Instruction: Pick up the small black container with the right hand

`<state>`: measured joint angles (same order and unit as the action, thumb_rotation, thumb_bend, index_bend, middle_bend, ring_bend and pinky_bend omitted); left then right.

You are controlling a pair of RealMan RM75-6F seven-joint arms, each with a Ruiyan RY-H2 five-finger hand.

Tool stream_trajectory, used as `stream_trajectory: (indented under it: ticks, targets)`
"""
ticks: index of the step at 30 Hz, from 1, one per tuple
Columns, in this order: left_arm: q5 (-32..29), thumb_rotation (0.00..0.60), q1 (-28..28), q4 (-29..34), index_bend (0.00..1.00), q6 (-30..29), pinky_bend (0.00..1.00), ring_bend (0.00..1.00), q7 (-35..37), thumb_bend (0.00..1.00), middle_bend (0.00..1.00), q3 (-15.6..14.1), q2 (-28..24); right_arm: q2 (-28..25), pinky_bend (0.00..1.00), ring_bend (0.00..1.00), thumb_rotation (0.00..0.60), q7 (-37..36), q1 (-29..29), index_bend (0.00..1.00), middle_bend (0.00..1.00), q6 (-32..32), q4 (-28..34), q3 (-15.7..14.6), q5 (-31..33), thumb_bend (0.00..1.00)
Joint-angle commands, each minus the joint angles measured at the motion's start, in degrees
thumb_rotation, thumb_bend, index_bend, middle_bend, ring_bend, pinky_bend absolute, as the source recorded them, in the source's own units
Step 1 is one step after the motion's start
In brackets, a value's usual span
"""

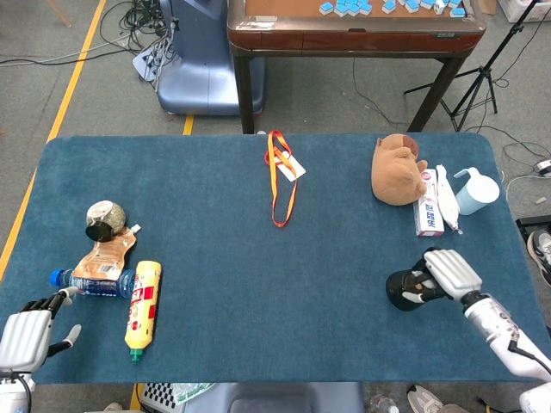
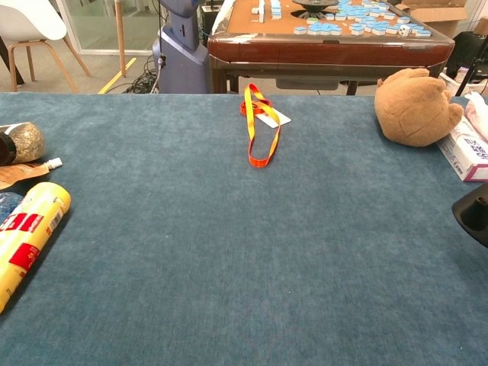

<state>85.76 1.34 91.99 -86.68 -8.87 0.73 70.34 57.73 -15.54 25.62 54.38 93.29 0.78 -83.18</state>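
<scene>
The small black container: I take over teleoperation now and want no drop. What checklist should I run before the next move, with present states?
1. Right robot hand wrapped on the small black container: ok.
2. Container lifted off the blue table: ok.
3. Grip security at the fingertips: cannot tell, they are hidden.
4. Toothpaste box and plush toy apart from the container: ok.
5. Left robot hand holds nothing, at the near left corner: ok.
6. Container fully in the chest view: not ok, cut off at the right edge.
</scene>
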Motion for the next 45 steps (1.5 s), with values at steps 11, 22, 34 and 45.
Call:
stream_trajectory:
  ticks: [11, 22, 34, 45]
  targets:
    - [0.34, 0.600, 0.02, 0.22, 0.26, -0.01, 0.33, 0.39, 0.11, 0.25, 0.38, -0.24, 0.02, -1.56, 0.32, 0.91, 0.249, 8.83, 1.27, 1.00, 1.00, -1.10, 2.16, 1.64, 4.42, 0.00]
    - [0.18, 0.600, 0.13, 0.22, 0.26, 0.34, 0.32, 0.39, -0.17, 0.25, 0.38, -0.35, 0.14, -2.96, 0.32, 0.93, 0.025, 13.39, 2.49, 1.00, 1.00, -2.38, 4.36, 2.27, 6.03, 0.00]
    - [0.20, 0.600, 0.01, -0.14, 0.26, 0.18, 0.32, 0.39, 0.25, 0.25, 0.38, -0.45, 0.20, -4.14, 0.32, 0.93, 0.026, 17.71, 3.57, 1.00, 1.00, -2.37, 5.96, 3.32, 7.65, 0.23]
    - [0.20, 0.600, -0.01, -0.48, 0.26, 0.13, 0.32, 0.39, 0.79, 0.25, 0.38, -0.42, 0.28, -4.20, 0.32, 0.94, 0.058, 20.20, 3.93, 1.00, 1.00, -2.31, 6.86, 3.73, 9.40, 0.45]
